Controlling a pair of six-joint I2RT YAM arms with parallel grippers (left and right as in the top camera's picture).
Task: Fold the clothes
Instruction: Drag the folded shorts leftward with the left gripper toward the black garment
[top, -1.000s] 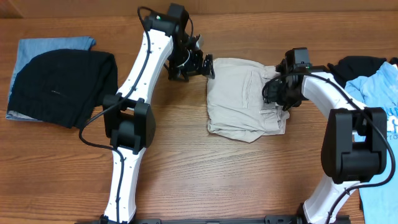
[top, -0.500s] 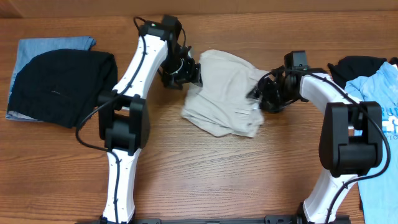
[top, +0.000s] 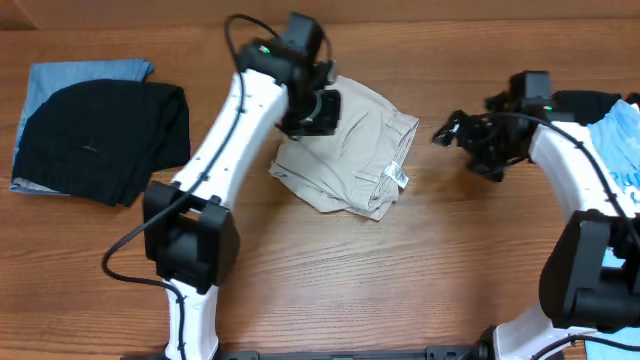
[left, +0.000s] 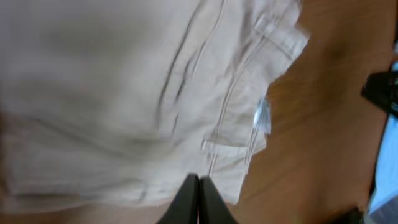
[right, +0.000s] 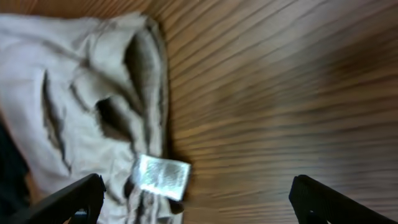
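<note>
The left arm reaches from the bottom of the overhead frame to upper centre. Its left hand (top: 318, 108) sits over the upper-left edge of the shorts (top: 350, 150), clenched. Its wrist view shows the fingertips (left: 185, 202) pressed together above the cloth. The right hand (top: 462, 135), at right, is released and clear of the shorts on the table (top: 400, 270). Its wrist view shows the white label (right: 163, 176) close up.

Left end effector (top: 320, 112) above crumpled shorts (top: 352, 152); right end effector (top: 456, 146) apart.
</note>
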